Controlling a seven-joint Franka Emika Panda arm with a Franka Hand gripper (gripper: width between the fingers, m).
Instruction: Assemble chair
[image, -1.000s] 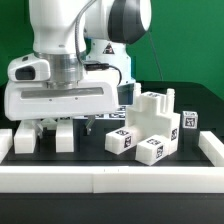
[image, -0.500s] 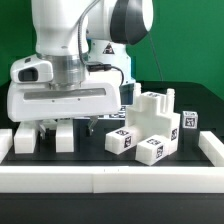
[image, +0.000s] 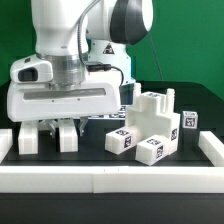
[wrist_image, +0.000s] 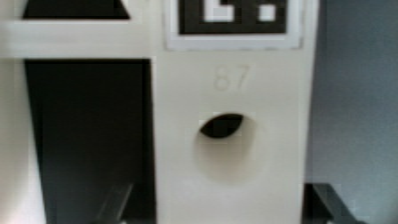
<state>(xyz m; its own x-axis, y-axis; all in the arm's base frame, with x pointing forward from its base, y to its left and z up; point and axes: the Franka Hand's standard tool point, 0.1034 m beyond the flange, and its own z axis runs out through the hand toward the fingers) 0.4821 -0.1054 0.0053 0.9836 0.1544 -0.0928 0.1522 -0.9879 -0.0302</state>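
Counting: 1 arm (image: 70, 30), 1 tool (image: 66, 130), 1 frame part (image: 29, 136) under it showing 2 bars w/ a dark gap btwn. 1 pile of chair parts (image: 150, 125) sits toward the exterior view's right, w/ 1 small tagged block (image: 188, 122) at its far right side. No. of pieces in the pile can't tell; at least 3 tags face the cam. 3 border rails: near rail (image: 110, 182), left rail (image: 5, 142), right rail (image: 210, 150).

Tool vs part: tool is low over the frame part, close to the worktop (image: 95, 143). It is narrowed onto 1 bar, the one on the exterior view's right of the two. Wrist view has both fingertips (wrist_image: 116, 205) against that bar's sides, bar filling the space btwn them. Gripped bar carries 1 tag (wrist_image: 237, 20) at one end and 1 dark oval hole (wrist_image: 221, 126) mid-face, w/ faint raised digits btwn them, reading "87". The other bar is outside the grip, just beside it across the gap.

Edges/room: frame part lies near the left rail, w/ a thin strip of worktop btwn. Near rail runs along the front, close to the bars' near ends. Bare worktop shows btwn frame part and pile. Tool's wide body reaches toward the pile in the exterior view; depth gap can't tell. Pile comes near the right rail.
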